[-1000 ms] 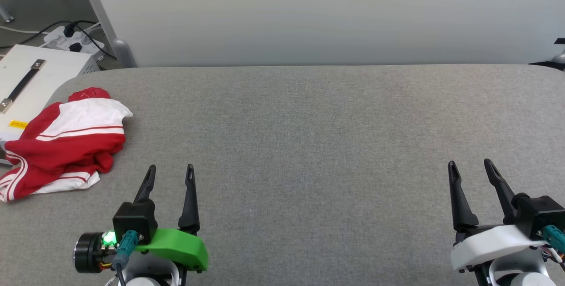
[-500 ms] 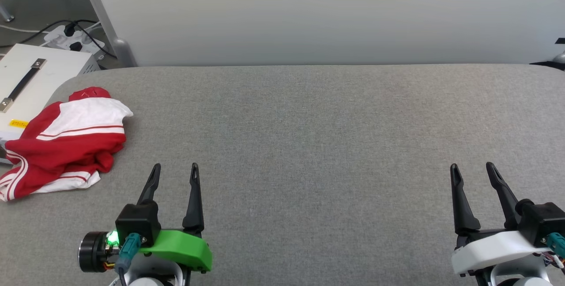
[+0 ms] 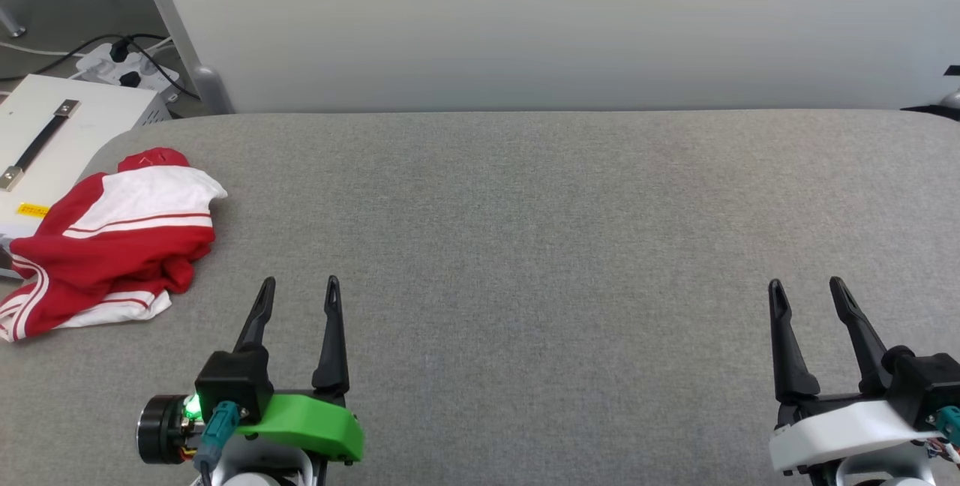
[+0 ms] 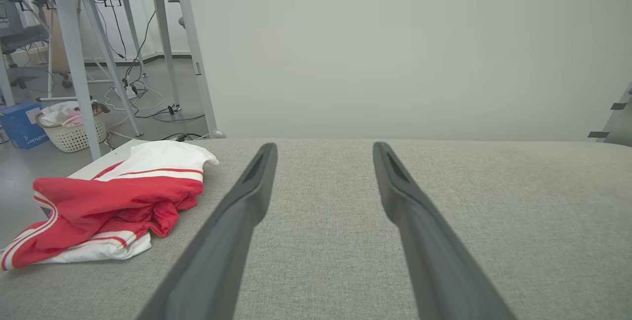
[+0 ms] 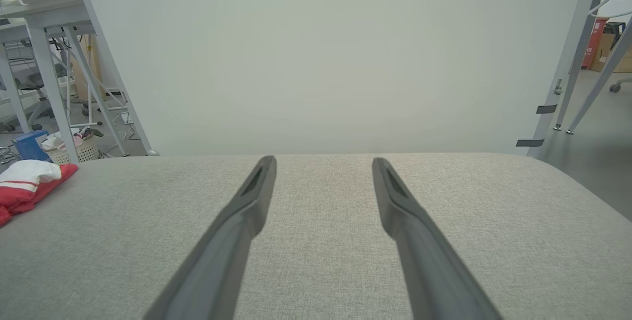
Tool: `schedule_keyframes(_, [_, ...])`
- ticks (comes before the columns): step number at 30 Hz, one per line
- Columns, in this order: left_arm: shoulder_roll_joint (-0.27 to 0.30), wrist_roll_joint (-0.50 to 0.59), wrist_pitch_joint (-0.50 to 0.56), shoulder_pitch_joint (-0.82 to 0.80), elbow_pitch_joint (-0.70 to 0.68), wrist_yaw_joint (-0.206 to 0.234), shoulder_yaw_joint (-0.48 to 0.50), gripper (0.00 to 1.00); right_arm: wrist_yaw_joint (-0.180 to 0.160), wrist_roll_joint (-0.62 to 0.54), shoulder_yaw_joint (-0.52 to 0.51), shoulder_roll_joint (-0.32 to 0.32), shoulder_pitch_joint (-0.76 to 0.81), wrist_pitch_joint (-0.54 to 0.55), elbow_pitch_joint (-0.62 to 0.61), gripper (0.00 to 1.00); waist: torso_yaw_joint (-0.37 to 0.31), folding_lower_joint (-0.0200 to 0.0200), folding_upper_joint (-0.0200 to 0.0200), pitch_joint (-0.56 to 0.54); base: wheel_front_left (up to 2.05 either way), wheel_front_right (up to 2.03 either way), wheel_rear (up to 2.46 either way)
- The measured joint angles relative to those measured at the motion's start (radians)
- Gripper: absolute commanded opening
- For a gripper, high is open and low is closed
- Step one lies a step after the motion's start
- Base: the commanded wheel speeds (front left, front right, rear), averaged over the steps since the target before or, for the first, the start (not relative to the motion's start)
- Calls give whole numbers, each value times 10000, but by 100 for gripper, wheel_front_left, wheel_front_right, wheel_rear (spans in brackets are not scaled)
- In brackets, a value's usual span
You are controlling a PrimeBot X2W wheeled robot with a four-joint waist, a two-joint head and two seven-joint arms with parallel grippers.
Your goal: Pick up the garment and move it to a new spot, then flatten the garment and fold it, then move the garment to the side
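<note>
Red and white, the garment (image 3: 112,238) lies crumpled at the left edge of your grey desk (image 3: 525,231). Your left gripper (image 3: 300,281) hovers over the desk's near left, jaws wide and empty; your right gripper (image 3: 806,283), over its near right, stands equally wide, holding nothing.
</note>
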Motion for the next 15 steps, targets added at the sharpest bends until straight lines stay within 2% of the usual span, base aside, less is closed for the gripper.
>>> schedule_keyframes(15, [0, -71, -309, 5, 217, 0, -188, 100, 0, -38, 84, 0, 128, -324, 10, 100, 43, 0, 0, 54, 0, 0, 0])
